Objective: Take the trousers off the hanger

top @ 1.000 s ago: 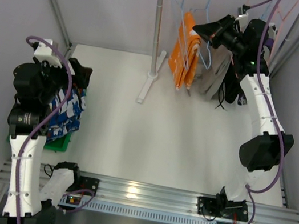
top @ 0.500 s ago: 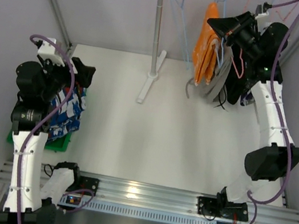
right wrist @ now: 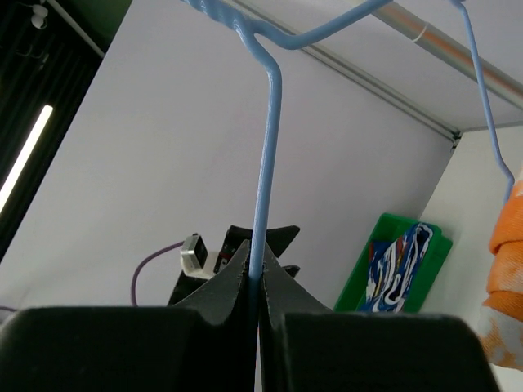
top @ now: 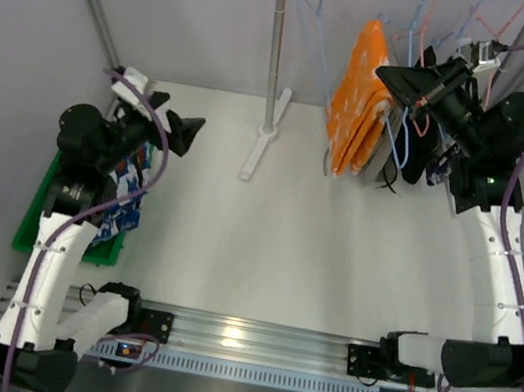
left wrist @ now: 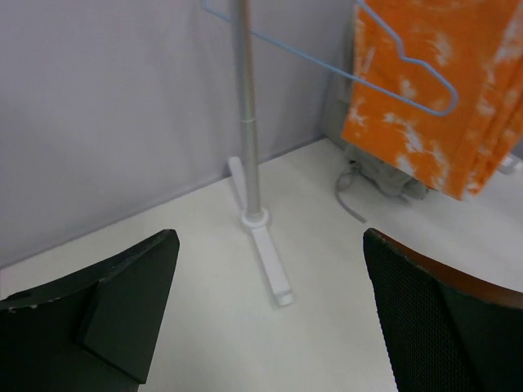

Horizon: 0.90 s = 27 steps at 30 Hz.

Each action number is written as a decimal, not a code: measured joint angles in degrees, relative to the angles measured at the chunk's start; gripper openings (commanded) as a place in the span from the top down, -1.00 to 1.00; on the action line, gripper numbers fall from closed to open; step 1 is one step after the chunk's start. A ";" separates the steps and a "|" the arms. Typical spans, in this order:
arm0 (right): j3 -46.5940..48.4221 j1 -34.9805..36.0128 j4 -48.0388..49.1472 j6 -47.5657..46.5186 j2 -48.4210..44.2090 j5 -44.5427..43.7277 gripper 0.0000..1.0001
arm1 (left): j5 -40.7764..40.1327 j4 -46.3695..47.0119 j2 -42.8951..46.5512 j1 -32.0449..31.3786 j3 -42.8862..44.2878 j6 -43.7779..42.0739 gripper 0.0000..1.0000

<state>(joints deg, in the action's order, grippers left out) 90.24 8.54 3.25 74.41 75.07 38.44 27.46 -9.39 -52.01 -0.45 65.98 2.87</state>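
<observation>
The orange trousers [top: 362, 92] hang from the rail, also showing as the orange trousers [left wrist: 441, 106] in the left wrist view. Grey trousers [top: 392, 148] hang just behind them. My right gripper [top: 387, 76] is up beside the orange cloth, shut on a light blue hanger wire [right wrist: 265, 163]; in its own view the right gripper [right wrist: 260, 273] has its jaws pressed together on that wire. The blue patterned trousers [top: 124, 202] lie in the green bin [top: 58, 231]. My left gripper [top: 180, 131] hovers by the bin, open and holding nothing, pointing toward the rack; the left gripper [left wrist: 270, 327] shows the table and the rack's white foot between its fingers.
The rack's pole [top: 278, 47] and white foot [top: 257, 155] stand at the back centre. An empty blue hanger [top: 319, 18] hangs left of the orange cloth. More hangers and cables crowd the rail's right end. Grey walls close in on both sides.
My right gripper has carried the hanger wire right and higher, and the orange trousers swung right with it. My left arm moved from over the bin and turned toward the rack.
</observation>
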 measured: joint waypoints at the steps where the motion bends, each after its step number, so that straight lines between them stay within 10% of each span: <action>1: 0.00 0.11 -0.52 -0.68 -0.76 0.02 1.00 | -1.62 1.44 0.04 -4.31 -1.09 -1.86 -0.98; 11: -1.88 1.49 -7.65 -8.00 -10.73 -2.29 1.00 | -24.28 15.78 -1.09 -45.11 -14.49 -18.29 -0.98; 27: -7.04 1.49 -10.23 -9.03 -13.79 -4.44 1.00 | -49.72 44.63 -32.17 -66.75 -13.42 -20.76 -0.98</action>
<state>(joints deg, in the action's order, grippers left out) 83.20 10.02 -6.98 65.39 61.28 34.00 -22.26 35.24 -84.18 -67.20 52.56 -17.89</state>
